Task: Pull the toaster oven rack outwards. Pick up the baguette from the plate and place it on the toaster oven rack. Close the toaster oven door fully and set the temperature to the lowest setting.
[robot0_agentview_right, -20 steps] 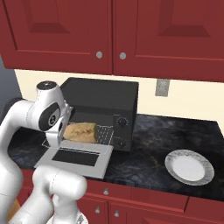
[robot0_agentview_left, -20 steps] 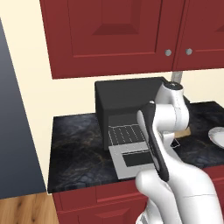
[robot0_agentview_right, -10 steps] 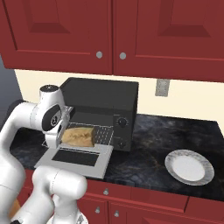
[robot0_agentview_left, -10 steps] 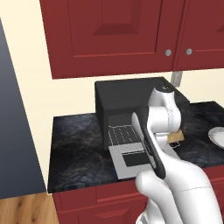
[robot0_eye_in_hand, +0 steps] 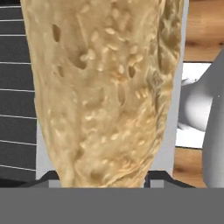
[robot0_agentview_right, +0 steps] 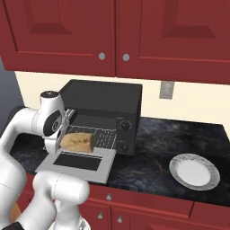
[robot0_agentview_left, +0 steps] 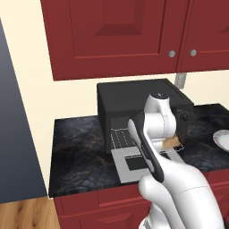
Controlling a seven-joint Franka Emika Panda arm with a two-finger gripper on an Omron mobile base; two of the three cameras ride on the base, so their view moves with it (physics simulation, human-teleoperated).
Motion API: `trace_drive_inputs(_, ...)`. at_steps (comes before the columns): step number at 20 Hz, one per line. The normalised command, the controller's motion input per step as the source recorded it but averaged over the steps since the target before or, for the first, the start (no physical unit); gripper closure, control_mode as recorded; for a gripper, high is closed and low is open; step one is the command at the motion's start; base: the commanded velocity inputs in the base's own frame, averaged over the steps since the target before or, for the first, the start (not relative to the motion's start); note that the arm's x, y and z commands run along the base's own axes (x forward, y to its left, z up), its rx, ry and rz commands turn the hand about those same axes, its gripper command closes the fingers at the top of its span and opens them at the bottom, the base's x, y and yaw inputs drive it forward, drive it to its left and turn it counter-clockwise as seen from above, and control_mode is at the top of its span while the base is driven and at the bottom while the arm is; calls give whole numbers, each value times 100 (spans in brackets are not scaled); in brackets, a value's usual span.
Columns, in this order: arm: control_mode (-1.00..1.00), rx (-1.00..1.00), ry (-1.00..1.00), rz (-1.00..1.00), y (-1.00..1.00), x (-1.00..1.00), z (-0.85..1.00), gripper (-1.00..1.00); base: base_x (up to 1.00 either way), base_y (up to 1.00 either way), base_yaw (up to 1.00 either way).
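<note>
From the right base view I see the baguette (robot0_agentview_right: 77, 142) over the toaster oven rack (robot0_agentview_right: 102, 137), above the open toaster oven door (robot0_agentview_right: 78, 162). My end effector (robot0_eye_in_hand: 103, 177) is clamped on it in the hand view; its fingertips are visible on both sides of the bread.

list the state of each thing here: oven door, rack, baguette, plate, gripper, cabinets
door: open, lying flat
rack: pulled out over the door
baguette: held in the gripper, low over the rack
plate: empty, on the counter
gripper: shut on the baguette
cabinets: doors closed
</note>
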Motion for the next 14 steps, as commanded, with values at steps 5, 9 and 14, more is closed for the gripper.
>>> trace_drive_inputs(5,-100,0,0,-1,6,32,0,100,0,0,0)
trace_drive_inputs(9,-100,0,0,0,0,21,0,100,0,0,0)
trace_drive_inputs(14,-100,0,0,0,0,30,-5,100,0,0,0)
